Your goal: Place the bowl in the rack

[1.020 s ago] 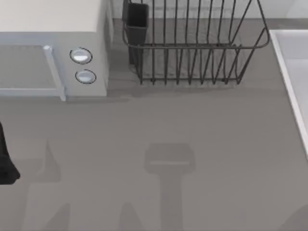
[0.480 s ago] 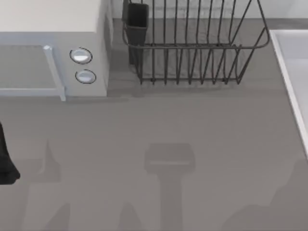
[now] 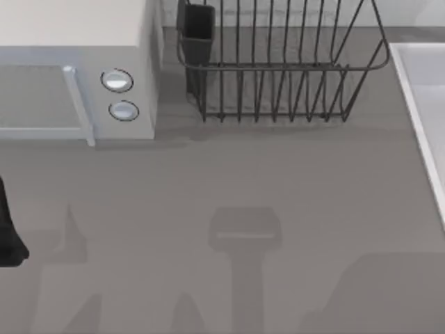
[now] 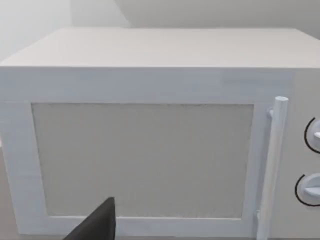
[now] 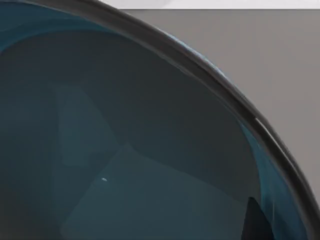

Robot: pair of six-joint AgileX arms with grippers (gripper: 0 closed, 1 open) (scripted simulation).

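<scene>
The bowl (image 5: 125, 150) is dark teal with a dark rim and sits very close in the right wrist view, grey table showing beyond its edge. One dark fingertip (image 5: 252, 222) of my right gripper lies against the bowl's inner wall near the rim, shut on it. The rack (image 3: 278, 69) is a dark wire dish rack at the back middle of the table, with a dark utensil cup (image 3: 198, 31) at its left corner. My left arm (image 3: 8, 236) is parked at the far left edge.
A white microwave (image 3: 69, 35) with two round knobs stands at the back left, its door (image 4: 145, 160) facing the left wrist camera. A pale sunken sink basin runs along the right edge. A broad shadow (image 3: 389, 292) lies at the front right.
The shadow at the table's front right has grown and spread leftward and toward the back. The left arm, the rack and the microwave have not moved.
</scene>
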